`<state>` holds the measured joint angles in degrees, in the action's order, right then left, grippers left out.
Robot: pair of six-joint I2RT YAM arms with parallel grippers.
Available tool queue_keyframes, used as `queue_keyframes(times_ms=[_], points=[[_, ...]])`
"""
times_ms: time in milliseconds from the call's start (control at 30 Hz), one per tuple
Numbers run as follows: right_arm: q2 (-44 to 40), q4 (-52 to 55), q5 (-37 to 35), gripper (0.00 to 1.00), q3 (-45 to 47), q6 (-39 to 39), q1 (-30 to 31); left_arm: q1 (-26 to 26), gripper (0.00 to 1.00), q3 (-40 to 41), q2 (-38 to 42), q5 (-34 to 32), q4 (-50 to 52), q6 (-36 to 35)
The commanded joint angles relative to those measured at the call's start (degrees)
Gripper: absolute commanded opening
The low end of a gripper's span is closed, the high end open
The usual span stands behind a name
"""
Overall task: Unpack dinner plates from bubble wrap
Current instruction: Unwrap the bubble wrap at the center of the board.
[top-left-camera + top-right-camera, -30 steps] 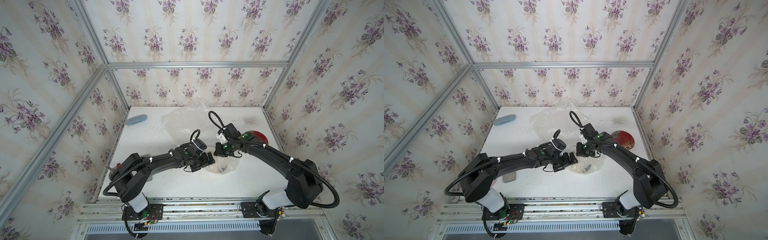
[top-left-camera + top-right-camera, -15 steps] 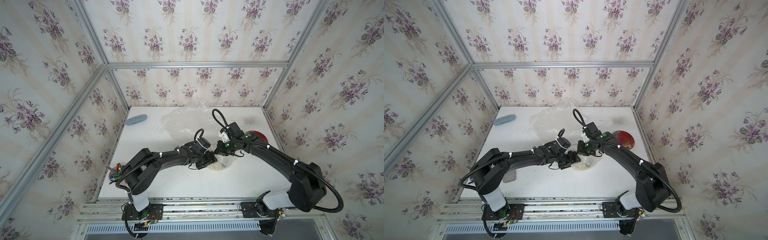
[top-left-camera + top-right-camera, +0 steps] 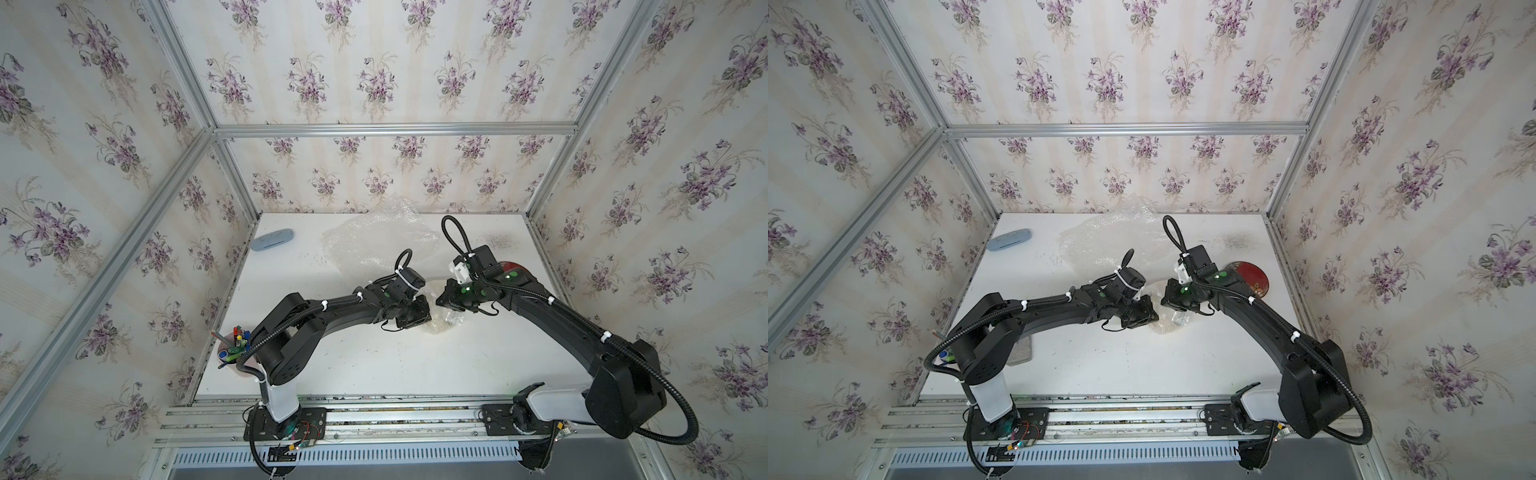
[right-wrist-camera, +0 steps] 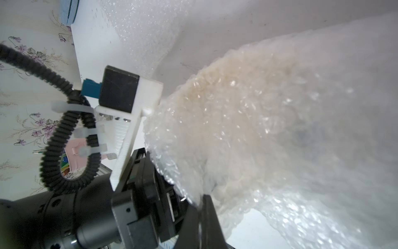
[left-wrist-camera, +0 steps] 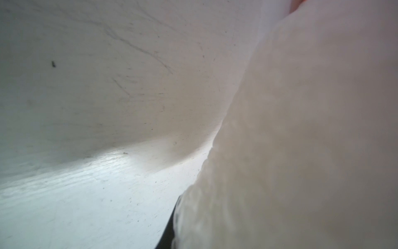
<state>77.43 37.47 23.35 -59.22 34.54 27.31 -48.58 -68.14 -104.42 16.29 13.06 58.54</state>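
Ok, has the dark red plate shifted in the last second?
No: the dark red plate keeps the same gap from the grey scuff mark.

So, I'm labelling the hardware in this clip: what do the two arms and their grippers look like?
The left arm and right arm are black and boxy-jointed, each on a white base segment. A ribbed black hose loops above each wrist, fastened with white zip ties. The wrists carry green dots and a white camera bracket. The left gripper and right gripper are black.

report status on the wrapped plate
Left gripper pinching clear bubble wrap bundle; right gripper shut at it. Cream round plate still inside. Dark red flowered plate aside, not blocking.
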Motion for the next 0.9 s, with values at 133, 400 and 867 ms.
queue_keyframes(times_ms=[133,400,867], points=[[0.06,4.25,-2.51,0.00,-0.60,-5.54,-2.75,2.40,0.16,-2.35,-0.43,3.16,14.44,-10.04],[3.02,7.71,-4.79,0.00,-2.31,-12.31,-7.35,7.87,0.15,-3.62,-0.82,7.80,24.92,-17.81],[6.83,9.55,-8.89,0.02,-8.02,-16.40,-7.80,10.08,0.15,-6.83,-0.90,12.41,32.15,-23.91]])
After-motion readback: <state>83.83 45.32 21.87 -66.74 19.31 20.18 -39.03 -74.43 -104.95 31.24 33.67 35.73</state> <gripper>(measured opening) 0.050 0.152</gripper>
